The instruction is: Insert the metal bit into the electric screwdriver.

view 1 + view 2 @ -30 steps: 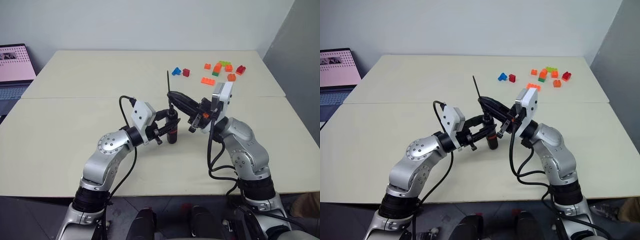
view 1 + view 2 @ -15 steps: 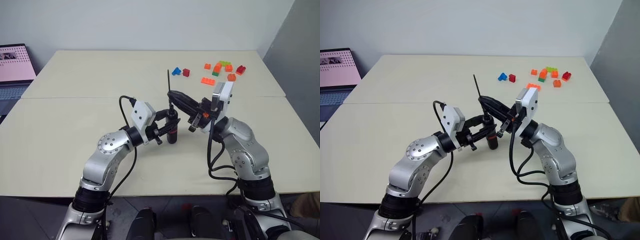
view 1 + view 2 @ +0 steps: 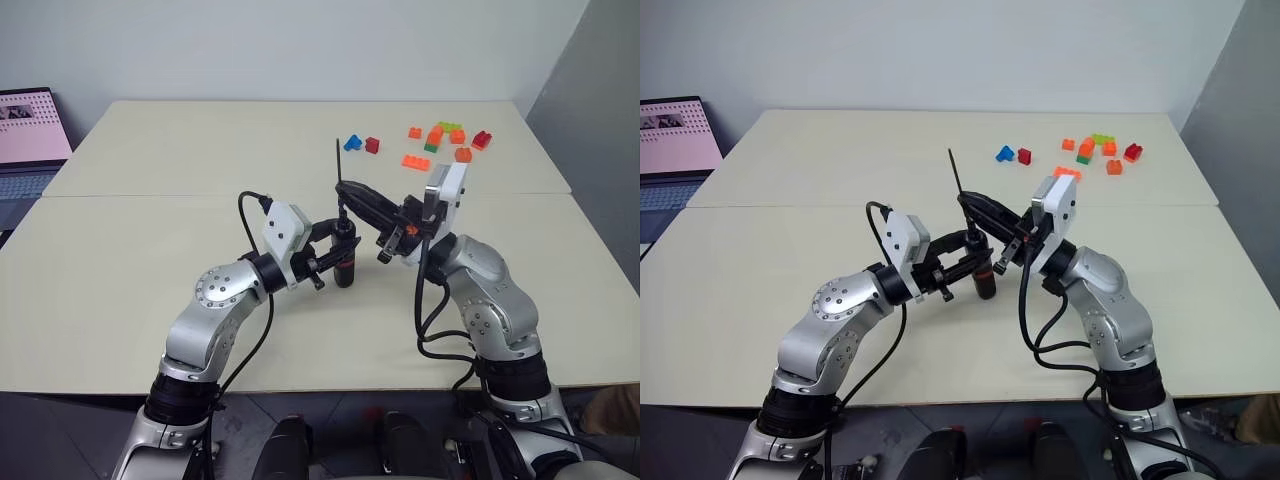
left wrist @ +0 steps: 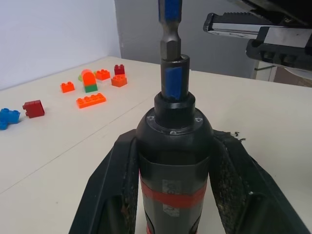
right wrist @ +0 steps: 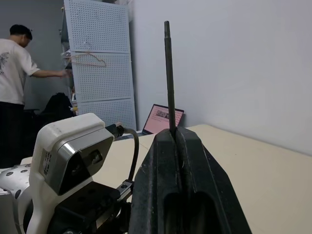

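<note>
The left claw [image 3: 338, 250] grips the electric screwdriver [image 4: 174, 161]. The right claw [image 3: 347, 192] pinches the metal bit [image 5: 168, 73], whose end already sits in the tip. Next it likely needs a straight push down.

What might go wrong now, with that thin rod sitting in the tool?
The bit looks only part way into the screwdriver, so it may not be seated. The right gripper is shut on the bit; a sideways pull could bend it or tip the screwdriver in the left gripper.
</note>
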You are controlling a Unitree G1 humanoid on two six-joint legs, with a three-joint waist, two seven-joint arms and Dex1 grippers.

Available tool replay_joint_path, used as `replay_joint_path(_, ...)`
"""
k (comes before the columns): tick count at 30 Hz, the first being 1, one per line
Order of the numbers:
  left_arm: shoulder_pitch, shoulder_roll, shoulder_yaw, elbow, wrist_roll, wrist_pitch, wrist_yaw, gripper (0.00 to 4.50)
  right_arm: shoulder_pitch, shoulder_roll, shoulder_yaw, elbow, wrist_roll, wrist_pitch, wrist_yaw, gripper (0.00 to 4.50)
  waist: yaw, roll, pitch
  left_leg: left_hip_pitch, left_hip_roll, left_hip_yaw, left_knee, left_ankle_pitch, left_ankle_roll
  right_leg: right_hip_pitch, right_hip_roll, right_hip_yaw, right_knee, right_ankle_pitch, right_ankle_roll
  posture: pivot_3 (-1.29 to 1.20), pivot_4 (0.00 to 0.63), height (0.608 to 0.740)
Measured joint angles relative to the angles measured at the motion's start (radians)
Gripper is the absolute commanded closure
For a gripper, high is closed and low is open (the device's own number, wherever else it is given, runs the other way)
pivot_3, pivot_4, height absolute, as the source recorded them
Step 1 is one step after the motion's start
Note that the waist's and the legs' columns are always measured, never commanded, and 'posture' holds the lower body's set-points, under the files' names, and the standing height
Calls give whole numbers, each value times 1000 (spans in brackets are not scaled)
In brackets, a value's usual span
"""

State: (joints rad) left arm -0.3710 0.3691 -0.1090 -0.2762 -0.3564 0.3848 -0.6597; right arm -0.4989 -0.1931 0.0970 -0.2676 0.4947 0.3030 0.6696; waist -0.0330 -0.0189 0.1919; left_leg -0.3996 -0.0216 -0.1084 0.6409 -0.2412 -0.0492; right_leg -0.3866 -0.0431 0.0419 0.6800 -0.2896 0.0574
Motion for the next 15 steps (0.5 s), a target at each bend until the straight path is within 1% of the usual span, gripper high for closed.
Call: replay_joint_path(15, 3, 0, 0, -4, 2, 1, 1, 2846, 0, -2, -15, -62, 38, 45, -21, 4500, 0, 0, 0, 0, 0, 0, 0, 0, 0, 0, 0, 0, 0, 0, 0, 0, 150, 740)
